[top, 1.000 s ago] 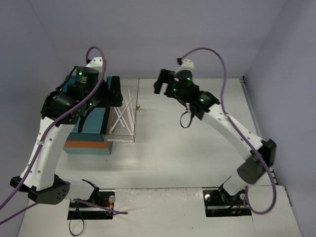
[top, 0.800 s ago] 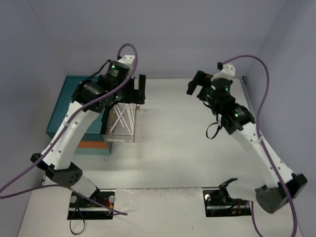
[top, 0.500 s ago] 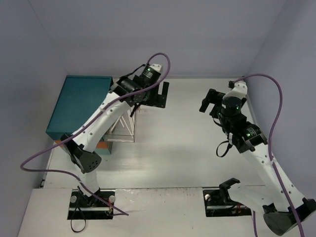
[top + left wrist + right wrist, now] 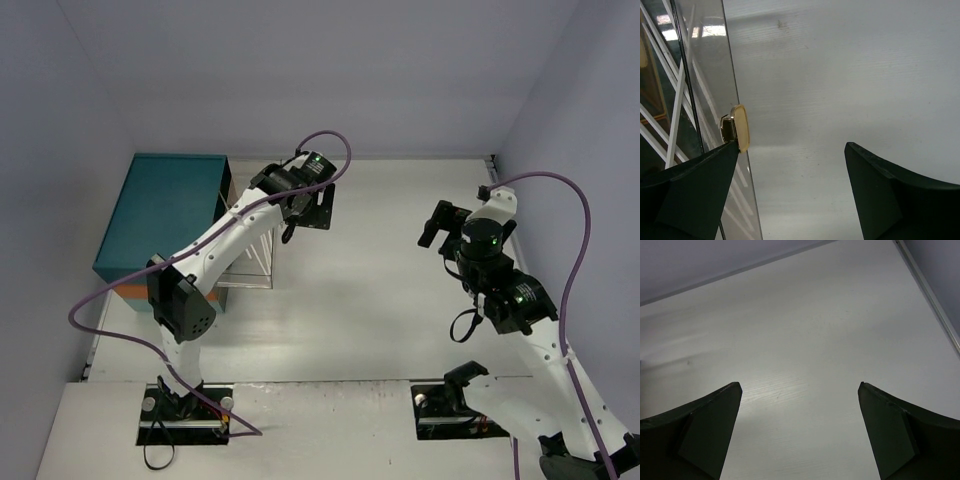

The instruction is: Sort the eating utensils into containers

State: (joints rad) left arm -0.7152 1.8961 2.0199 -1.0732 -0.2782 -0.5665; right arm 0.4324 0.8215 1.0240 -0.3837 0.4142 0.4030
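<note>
Chopsticks (image 4: 674,120) seemingly lie inside the clear drawer (image 4: 710,50), its gold handle (image 4: 738,127) just beside the left claw (image 4: 790,190), spread wide and empty like the right claw (image 4: 800,435).

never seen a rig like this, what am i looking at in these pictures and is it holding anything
These are two robot arms bolted at the near edge of a white table. The wide picture comes from a fixed camera above and behind them. The other two come from a camera on each wrist; the dark shapes at the bottom are that arm's own fingers. At left stands a teal chest with a clear drawer pulled out, holding white chopsticks. The left end effector is open, one finger beside the drawer's gold handle. The right end effector is open above the table. Neither holds anything.
</note>
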